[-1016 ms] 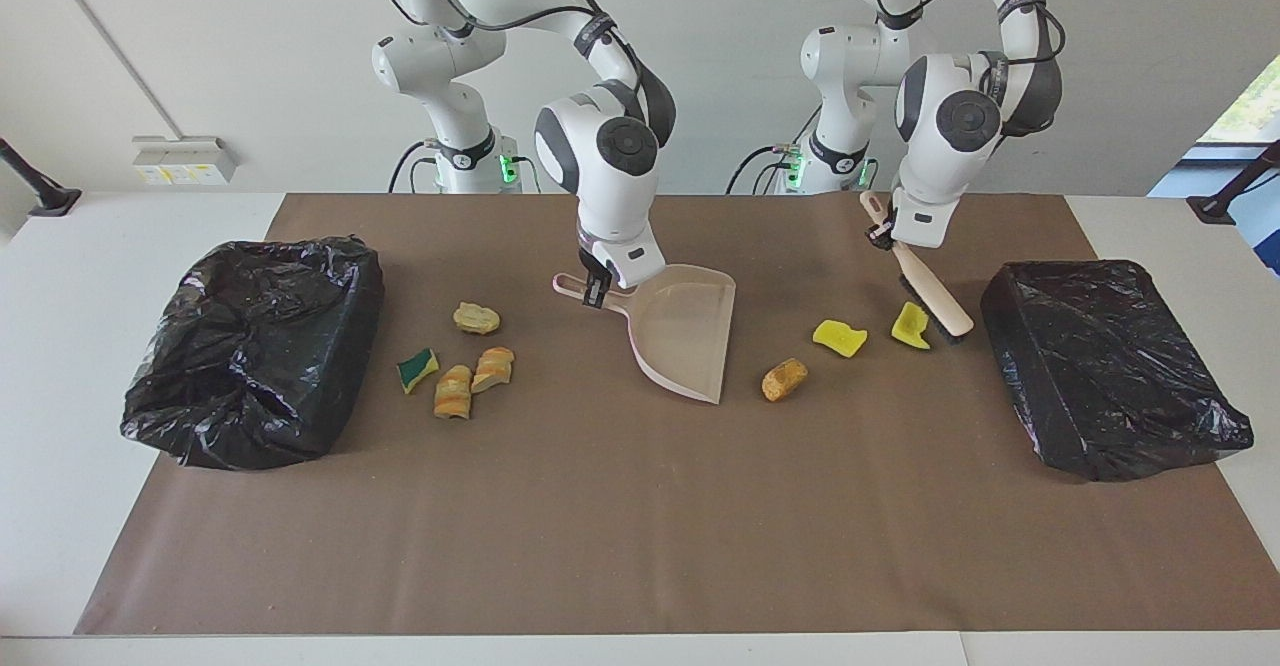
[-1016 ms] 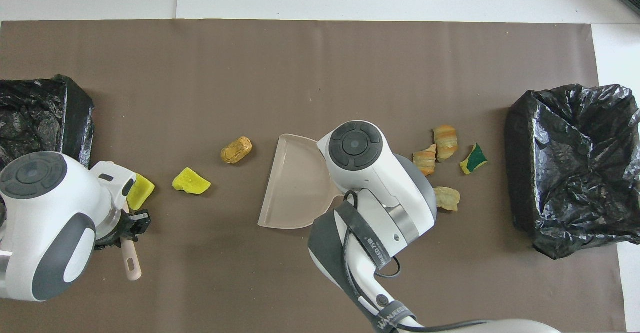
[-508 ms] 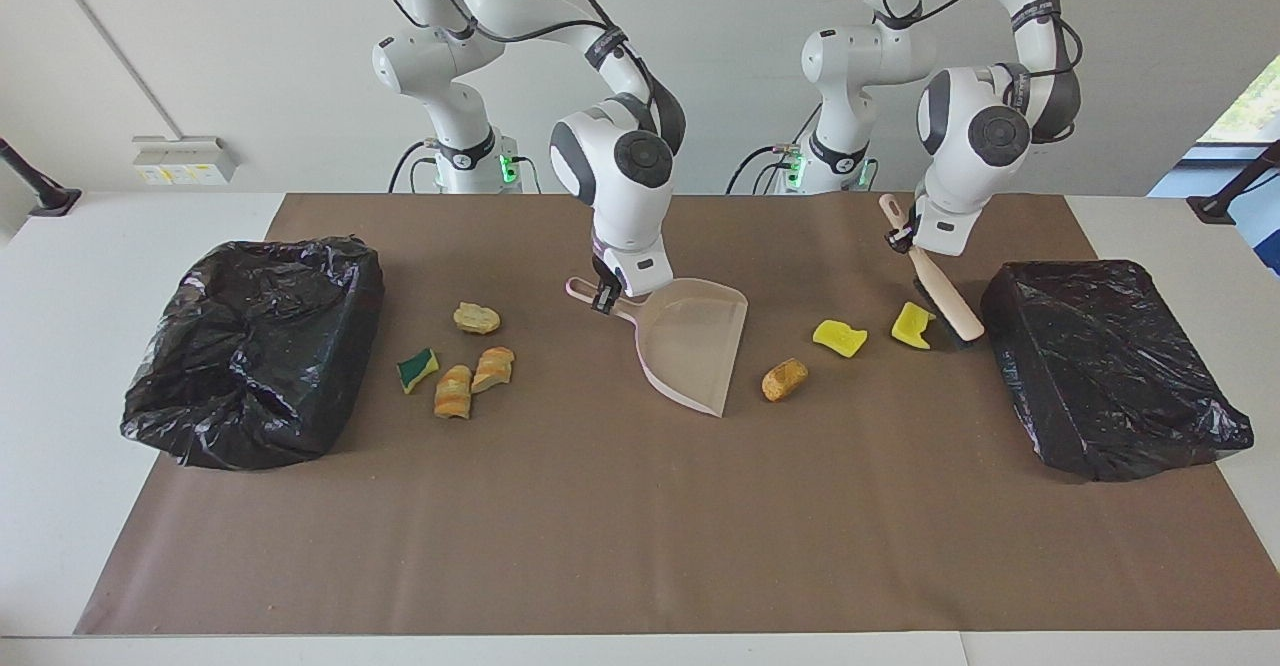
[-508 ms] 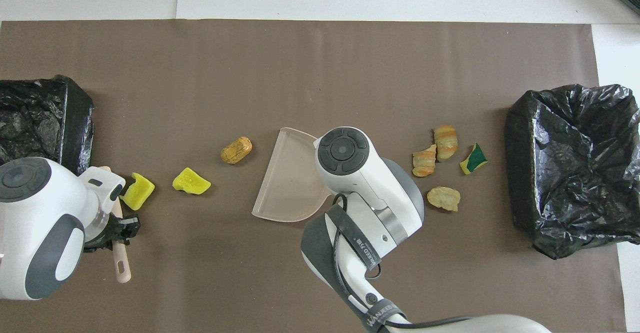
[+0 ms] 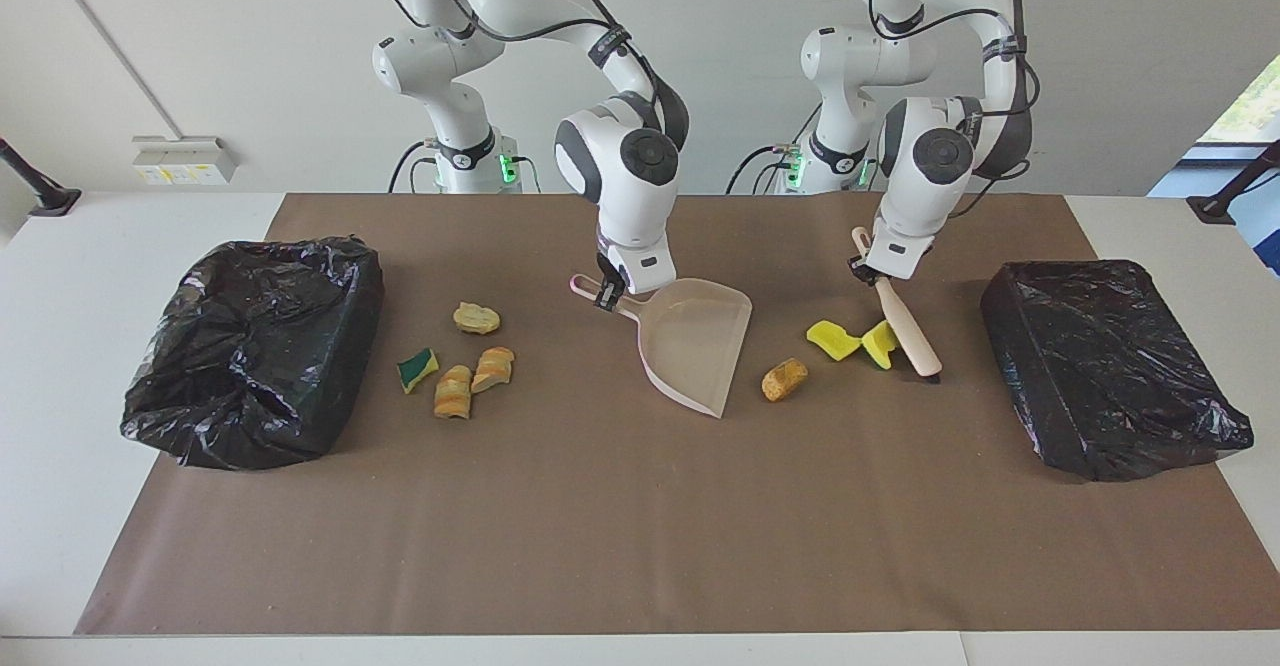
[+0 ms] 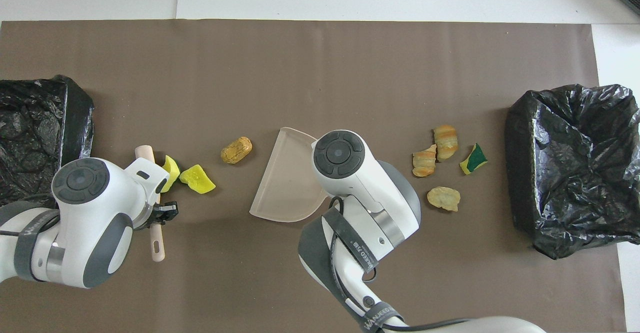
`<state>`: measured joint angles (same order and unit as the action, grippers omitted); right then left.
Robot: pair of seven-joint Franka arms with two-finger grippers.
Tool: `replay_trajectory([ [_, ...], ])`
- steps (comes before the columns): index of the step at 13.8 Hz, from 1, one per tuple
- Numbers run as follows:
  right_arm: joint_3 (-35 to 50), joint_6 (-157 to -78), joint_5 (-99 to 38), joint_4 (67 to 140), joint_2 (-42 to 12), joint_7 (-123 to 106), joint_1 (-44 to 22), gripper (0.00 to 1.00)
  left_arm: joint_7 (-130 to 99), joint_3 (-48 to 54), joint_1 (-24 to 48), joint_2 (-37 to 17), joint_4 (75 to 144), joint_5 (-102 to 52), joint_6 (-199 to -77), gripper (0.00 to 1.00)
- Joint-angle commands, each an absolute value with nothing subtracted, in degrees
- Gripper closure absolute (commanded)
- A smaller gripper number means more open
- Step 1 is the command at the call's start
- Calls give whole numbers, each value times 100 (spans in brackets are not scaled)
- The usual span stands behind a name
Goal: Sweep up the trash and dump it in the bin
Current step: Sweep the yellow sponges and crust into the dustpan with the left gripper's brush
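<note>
While the left end effector (image 5: 862,268) clamps the brush (image 5: 905,326) against two yellow sponge scraps (image 5: 850,341), the right end effector (image 5: 604,296) grips the pink dustpan (image 5: 690,346) beside a brown bread chunk (image 5: 784,378) mid-tabletop (image 5: 600,506).

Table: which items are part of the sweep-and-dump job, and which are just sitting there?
In the job:
- brush, held by left tool
- dustpan, held by right tool
- two yellow scraps at the brush
- brown chunk by the dustpan
- scrap cluster
- two black-lined bins

Just there:
- brown mat
- wall box
</note>
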<state>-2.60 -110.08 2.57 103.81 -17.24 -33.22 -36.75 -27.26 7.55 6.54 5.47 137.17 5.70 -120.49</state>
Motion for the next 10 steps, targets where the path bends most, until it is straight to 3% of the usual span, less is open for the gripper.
replay_trajectory([
  [1, -229, -11074, 255, 10512, -1661, -3208, -3656, 100, -2270, 712, 975, 317, 13579, 213, -12339, 100],
  [10, -237, -11039, 246, 10512, -1661, -3191, -3656, 100, -1134, 712, 2538, 272, 13359, -545, -12604, 100],
])
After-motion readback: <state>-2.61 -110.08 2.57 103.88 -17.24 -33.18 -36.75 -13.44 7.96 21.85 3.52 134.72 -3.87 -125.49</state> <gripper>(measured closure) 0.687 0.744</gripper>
